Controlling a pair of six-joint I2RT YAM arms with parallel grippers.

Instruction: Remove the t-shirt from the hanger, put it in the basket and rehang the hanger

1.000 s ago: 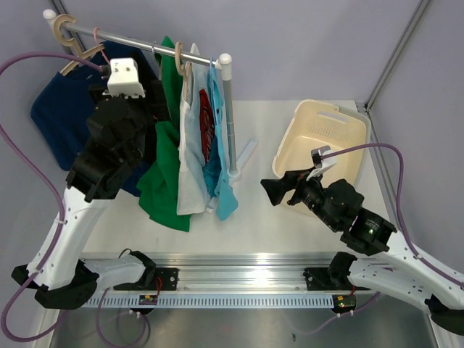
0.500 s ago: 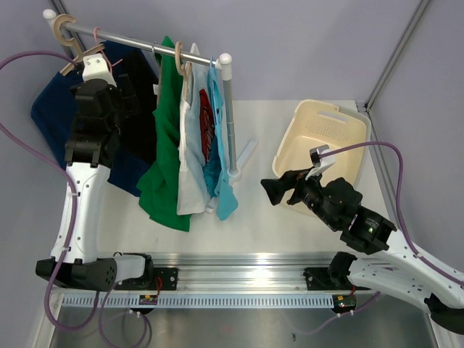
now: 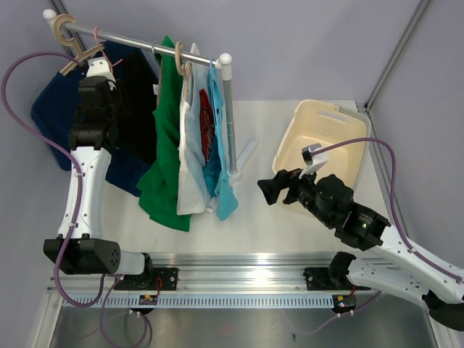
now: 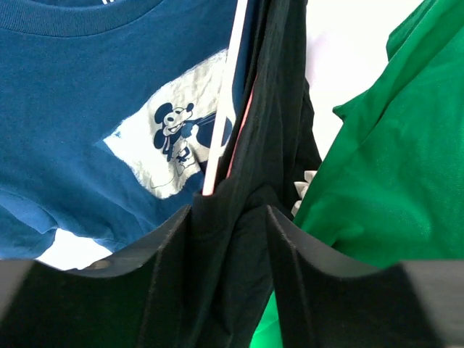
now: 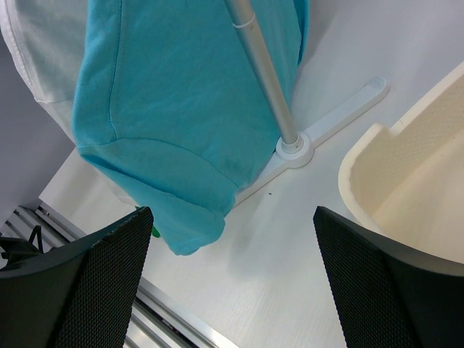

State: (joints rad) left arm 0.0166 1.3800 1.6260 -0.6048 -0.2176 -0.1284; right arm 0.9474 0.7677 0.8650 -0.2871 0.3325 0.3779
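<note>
Black t-shirt [image 4: 272, 145] bunched between left jaws, touching both

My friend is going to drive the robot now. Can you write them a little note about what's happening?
Left gripper: up at the rail, fingers either side of a fold of the black t-shirt. The cloth fills the gap, but I can't tell if the grip is firm.
Right gripper: open, holding nothing, above the table near the basket.
Things: the black t-shirt hangs between the blue shirt and the green shirt.
Done: the left arm has reached the shirt.
Left: get a sure grip, then pull the shirt off its hanger.
</note>
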